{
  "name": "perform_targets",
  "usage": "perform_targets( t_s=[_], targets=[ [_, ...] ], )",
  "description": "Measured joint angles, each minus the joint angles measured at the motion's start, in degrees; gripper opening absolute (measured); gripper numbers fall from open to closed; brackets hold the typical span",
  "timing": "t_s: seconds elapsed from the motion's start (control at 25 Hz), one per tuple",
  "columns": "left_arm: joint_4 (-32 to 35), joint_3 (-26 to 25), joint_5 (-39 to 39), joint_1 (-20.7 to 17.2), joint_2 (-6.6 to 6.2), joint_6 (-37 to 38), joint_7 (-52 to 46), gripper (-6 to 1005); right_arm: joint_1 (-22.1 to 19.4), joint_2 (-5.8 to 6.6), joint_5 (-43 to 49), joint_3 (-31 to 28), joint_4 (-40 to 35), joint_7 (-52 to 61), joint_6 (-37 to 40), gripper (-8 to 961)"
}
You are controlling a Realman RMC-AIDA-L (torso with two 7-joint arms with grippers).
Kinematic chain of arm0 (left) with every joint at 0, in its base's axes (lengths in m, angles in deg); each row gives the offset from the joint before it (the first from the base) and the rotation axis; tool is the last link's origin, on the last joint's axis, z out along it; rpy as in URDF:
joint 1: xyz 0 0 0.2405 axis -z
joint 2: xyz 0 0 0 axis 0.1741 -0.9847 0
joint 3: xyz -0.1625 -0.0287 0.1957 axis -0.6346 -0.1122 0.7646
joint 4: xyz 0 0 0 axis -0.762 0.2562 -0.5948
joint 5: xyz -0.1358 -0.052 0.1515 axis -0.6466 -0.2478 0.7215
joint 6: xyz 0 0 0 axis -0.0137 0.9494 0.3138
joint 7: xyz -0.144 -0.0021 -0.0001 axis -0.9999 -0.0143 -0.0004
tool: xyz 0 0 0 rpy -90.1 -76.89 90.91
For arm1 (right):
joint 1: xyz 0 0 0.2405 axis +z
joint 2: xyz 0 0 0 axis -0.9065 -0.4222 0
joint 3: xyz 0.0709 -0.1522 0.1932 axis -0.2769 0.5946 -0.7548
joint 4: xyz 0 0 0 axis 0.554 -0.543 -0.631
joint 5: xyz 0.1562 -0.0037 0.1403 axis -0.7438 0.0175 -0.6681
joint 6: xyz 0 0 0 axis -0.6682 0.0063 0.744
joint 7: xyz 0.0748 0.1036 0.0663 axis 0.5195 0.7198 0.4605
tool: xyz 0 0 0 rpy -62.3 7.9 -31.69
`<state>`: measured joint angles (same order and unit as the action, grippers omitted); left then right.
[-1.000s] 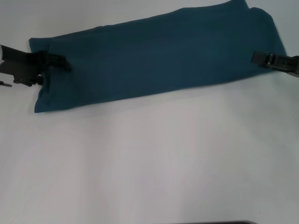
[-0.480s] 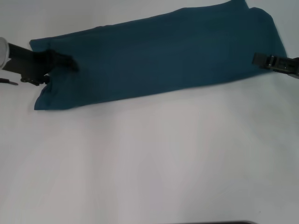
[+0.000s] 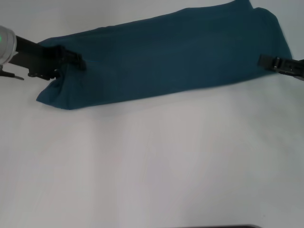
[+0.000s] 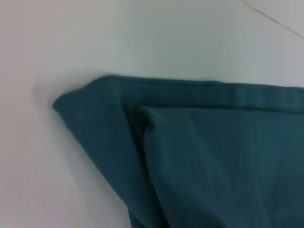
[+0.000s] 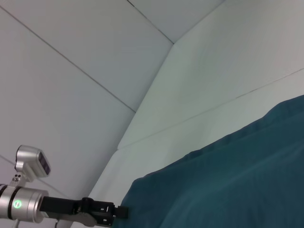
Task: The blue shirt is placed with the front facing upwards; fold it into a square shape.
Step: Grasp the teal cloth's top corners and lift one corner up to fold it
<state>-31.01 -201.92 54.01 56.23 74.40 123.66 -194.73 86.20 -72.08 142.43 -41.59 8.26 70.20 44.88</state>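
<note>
Plain white table (image 3: 156, 161), pale panelled wall (image 5: 71, 61) with thin seams

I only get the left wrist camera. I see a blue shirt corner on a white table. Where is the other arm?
Observer: In the head view the right gripper sits at the right end of the shirt.
Operator: And my left gripper? I can't see it!
Observer: The left gripper is at the shirt's left end, reaching in from the side.
Operator: Is the shirt a square yet?
Observer: No. It is a long band lying slantwise across the table, with a gripper at each end.
</note>
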Motion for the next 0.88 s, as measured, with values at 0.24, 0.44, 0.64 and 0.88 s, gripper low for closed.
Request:
perform_targets(
  t_s=[0.24, 0.44, 0.64, 0.88],
  targets=[
    [-0.6, 0.0, 0.0, 0.2, 0.02, 0.0, 0.2, 618, 0.2, -0.03, 0.0, 0.0, 0.0, 0.1, -0.1, 806],
    [-0.6, 0.1, 1.1, 0.4, -0.11, 0.2, 0.2, 411, 0.6, -0.03, -0.1, -0.1, 0.0, 0.3, -0.1, 804],
    [-0.2, 0.4, 1.4, 0.8, -0.11, 0.2, 0.4, 263, 0.7, -0.07, 0.0, -0.1, 0.0, 0.5, -0.6, 801],
    [-0.8, 0.7, 1.0, 1.0, 0.38, 1.0, 1.1, 128, 0.7, 0.0, 0.0, -0.1, 0.0, 0.5, -0.8, 798]
  ],
)
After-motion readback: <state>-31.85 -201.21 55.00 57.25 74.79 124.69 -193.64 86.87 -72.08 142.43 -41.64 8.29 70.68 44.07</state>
